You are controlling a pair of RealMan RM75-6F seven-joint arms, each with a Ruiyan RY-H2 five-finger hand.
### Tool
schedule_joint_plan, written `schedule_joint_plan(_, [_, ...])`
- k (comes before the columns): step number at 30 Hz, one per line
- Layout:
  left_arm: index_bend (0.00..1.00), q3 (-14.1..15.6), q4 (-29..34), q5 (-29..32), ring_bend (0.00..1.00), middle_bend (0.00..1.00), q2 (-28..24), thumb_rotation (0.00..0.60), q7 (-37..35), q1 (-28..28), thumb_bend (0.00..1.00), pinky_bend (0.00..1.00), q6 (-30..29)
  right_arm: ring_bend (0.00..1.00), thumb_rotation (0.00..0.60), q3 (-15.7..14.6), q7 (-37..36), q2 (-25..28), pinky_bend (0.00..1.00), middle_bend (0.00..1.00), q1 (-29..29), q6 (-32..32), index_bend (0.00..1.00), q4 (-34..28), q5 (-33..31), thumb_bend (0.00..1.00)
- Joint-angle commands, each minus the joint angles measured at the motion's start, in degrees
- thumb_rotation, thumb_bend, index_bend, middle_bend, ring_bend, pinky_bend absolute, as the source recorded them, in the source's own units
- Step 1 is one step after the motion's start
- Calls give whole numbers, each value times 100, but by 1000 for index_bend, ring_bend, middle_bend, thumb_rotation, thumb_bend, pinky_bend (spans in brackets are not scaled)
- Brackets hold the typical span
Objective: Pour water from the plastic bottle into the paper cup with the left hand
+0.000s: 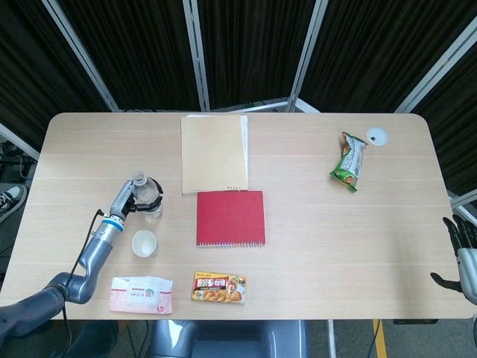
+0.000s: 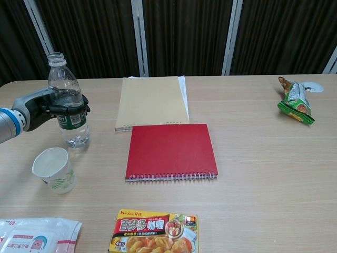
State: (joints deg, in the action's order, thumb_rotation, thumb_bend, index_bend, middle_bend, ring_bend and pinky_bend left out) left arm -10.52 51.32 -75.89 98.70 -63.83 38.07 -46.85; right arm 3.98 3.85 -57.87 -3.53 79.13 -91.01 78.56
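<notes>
Bottle (image 2: 68, 100) stands upright and uncapped in the left hand (image 2: 50, 108), whose fingers wrap its middle at the label; water fills only its lower part. Cup (image 2: 54, 169) sits on the worktop (image 2: 253, 174) just in front of the bottle, mouth up and, as far as the chest view shows, empty. The pour itself looks not yet begun.

To do it well, I would bring the bottle's mouth over the cup's rim before tilting, then roll the wrist slowly toward the cup so the low water creeps to the neck instead of surging. The paper cup is light and would likely tip if knocked, so the neck should hover above the rim without touching. The red notebook (image 2: 170, 151) lies near on the right, so spill would threaten it.

Right hand (image 1: 462, 257) hangs at the worktop's right edge, holding nothing, fingers apart.
</notes>
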Motion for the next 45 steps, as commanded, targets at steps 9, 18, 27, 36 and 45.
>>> schedule_joint_plan(9, [495,47,-316,-158,311,431,167,600,-245,-13,231,365,-10,0,600,-10,4,-2,0,0,1,3,0,0,8,0])
schedule_joint_plan(18, [358,85,-448,-227,268,297,214,600,-234,-43,187,270,-66,0,600,-11,15,-6,0,0,-2,-1,0,-2,1,0])
schedule_joint_plan(27, [252,178,-329,-388,190,191,86,600,-347,-65,184,242,-114,0,600,-17,16,8,0,0,7,27,0,-30,22,0])
schedule_joint_plan(36, [248,333,191,-532,181,182,-346,600,-143,-186,183,241,-260,0,600,-32,-67,70,0,0,40,111,0,-90,108,0])
schedule_joint_plan(45, [230,423,1026,-519,141,149,-853,599,225,-362,184,192,-374,0,600,-61,-174,159,0,0,69,164,0,-167,206,0])
